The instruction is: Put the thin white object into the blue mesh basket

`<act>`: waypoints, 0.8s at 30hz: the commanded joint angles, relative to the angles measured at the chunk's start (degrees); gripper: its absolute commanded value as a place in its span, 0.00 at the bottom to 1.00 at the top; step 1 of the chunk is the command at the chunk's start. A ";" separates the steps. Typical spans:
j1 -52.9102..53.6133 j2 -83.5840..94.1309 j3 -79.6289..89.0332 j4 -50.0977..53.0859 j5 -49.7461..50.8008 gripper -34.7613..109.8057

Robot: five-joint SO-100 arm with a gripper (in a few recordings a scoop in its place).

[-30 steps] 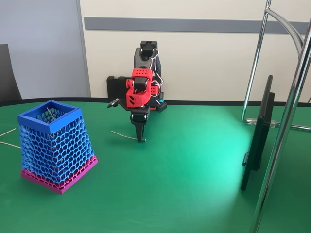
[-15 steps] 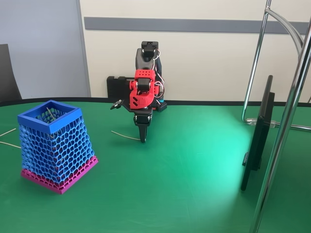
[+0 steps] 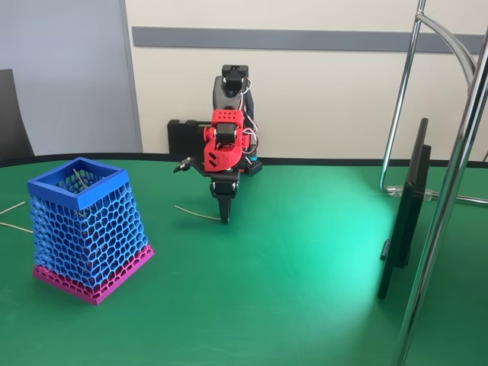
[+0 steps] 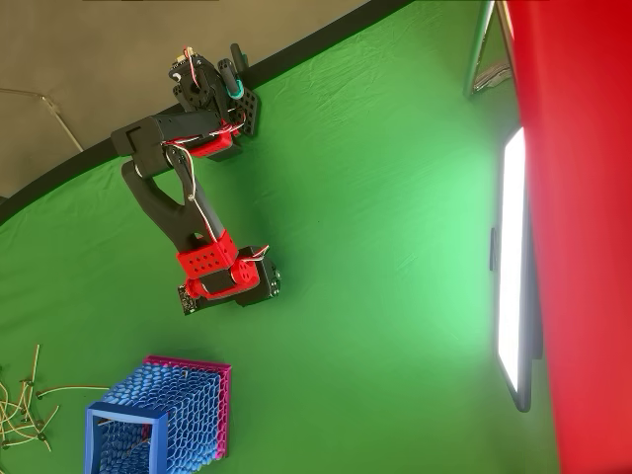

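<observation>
No writing or brand marks are legible. The gripper (image 3: 223, 216) points down at the green table (image 3: 290, 267), fingertips closing on the thin white object (image 3: 192, 212). The blue mesh basket (image 3: 86, 227) stands well apart.

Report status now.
Gripper tips down on table, closing on thin white stick. Stick's free end on green cloth. Blue honeycomb mesh basket apart, path clear.

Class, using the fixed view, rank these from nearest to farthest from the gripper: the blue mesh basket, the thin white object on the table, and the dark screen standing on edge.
1. The thin white object, just left of the gripper, its end at the fingertips.
2. The blue mesh basket, farther left, toward the camera.
3. The dark screen, far right.
</observation>
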 commanded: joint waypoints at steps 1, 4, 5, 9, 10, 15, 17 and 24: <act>-0.18 0.35 -0.70 -0.88 0.53 0.34; -0.09 0.35 -0.62 -1.05 0.53 0.34; 0.00 0.35 -0.62 -1.14 0.62 0.34; 0.09 0.35 -0.62 -1.14 0.79 0.33; 0.09 0.35 -0.62 -1.14 0.79 0.33; 0.09 0.35 -0.35 -1.76 0.97 0.33; 0.18 0.44 -0.26 -1.93 1.32 0.33; 0.26 -0.09 -0.70 -1.49 1.76 0.32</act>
